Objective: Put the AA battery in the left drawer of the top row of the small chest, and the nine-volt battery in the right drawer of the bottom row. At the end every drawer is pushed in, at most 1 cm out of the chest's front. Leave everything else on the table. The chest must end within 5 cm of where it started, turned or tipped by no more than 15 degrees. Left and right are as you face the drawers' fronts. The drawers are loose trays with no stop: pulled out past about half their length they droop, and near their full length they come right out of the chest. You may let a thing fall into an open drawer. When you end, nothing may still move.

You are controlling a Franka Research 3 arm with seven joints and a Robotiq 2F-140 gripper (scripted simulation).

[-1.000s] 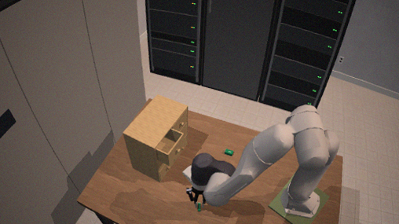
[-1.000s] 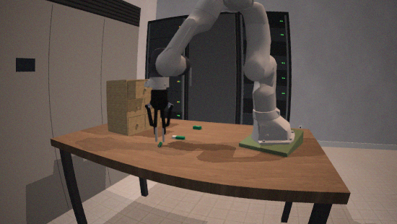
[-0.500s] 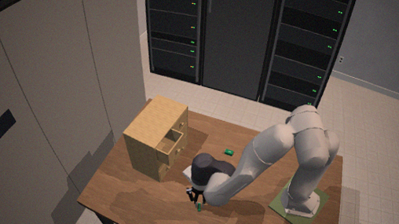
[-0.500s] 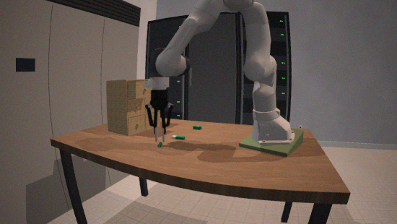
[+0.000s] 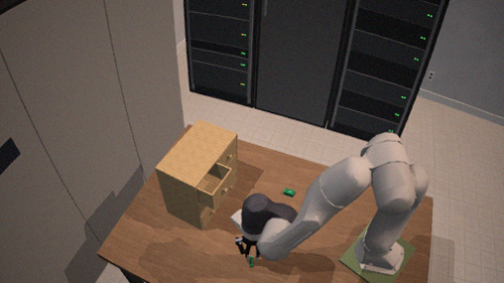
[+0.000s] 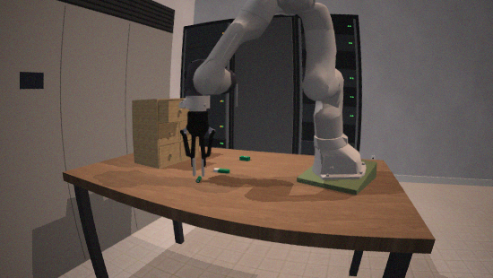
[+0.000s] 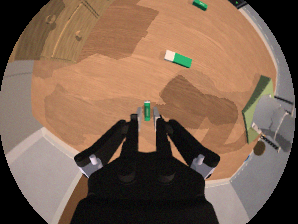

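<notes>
The small green AA battery (image 5: 252, 262) lies on the table near the front edge. It also shows in the exterior view (image 6: 198, 179) and in the wrist view (image 7: 145, 110). My gripper (image 6: 198, 174) points straight down over it, with the fingers narrowly open and the tips on either side of the battery, just above the table; it holds nothing. The green nine-volt battery (image 5: 289, 192) (image 6: 245, 158) lies farther back on the table. The wooden chest (image 5: 196, 174) stands at the left, with the left drawer of its top row (image 5: 216, 179) pulled out and empty.
A white and green stick-shaped thing (image 6: 221, 170) lies on the table between the two batteries, also seen in the wrist view (image 7: 178, 59). The robot base stands on a green pad (image 6: 338, 177) at the right. The table's front edge is close to the gripper.
</notes>
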